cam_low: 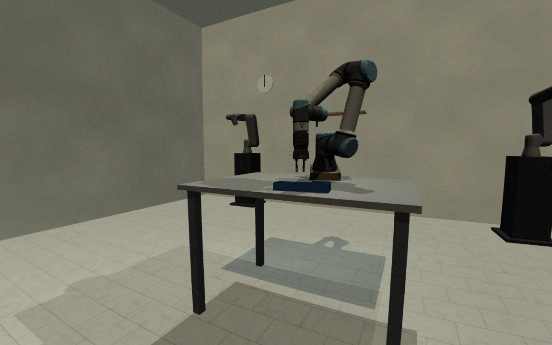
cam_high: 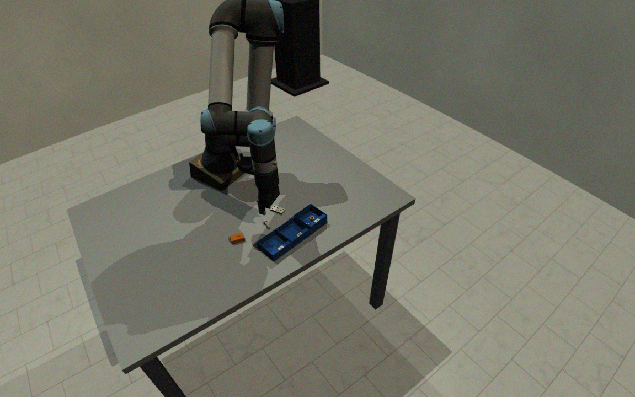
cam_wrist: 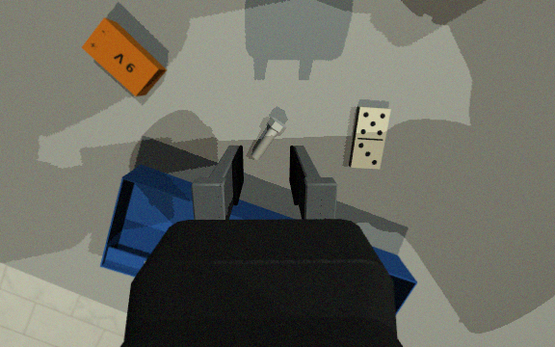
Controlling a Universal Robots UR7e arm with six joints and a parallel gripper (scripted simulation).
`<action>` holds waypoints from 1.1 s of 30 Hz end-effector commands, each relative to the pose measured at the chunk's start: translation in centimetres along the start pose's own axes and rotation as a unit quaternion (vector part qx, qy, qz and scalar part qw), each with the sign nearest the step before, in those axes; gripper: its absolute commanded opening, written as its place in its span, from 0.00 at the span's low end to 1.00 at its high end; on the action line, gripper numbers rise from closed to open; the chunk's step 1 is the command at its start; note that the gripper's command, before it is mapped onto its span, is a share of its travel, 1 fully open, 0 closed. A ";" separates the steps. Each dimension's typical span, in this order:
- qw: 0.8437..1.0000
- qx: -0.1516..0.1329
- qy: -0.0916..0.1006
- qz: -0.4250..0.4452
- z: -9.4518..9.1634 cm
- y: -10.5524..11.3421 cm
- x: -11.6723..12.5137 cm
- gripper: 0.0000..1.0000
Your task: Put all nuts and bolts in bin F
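Observation:
A small grey bolt lies on the table, in the wrist view just beyond my fingertips; it also shows in the top view. My gripper is open and empty, and hovers above the table close to the bolt. The blue bin has three compartments and lies to the right of the bolt. Its far right compartment holds a brass nut. In the wrist view the bin is partly hidden under my gripper body.
A white domino lies right of the bolt, close to my gripper. An orange block lies to the left. The arm's base stands at the back of the table.

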State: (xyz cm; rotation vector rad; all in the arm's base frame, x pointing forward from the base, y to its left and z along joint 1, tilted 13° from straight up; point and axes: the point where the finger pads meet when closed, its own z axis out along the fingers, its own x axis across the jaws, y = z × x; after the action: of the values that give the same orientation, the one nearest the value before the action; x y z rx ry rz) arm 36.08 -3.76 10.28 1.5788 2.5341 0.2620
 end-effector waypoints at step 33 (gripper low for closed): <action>0.957 0.002 -0.004 0.290 0.0 0.0 0.0 0.62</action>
State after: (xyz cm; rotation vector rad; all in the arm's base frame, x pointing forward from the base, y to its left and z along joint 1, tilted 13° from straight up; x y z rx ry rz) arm 36.06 -3.74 10.27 2.2838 1.9997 0.3070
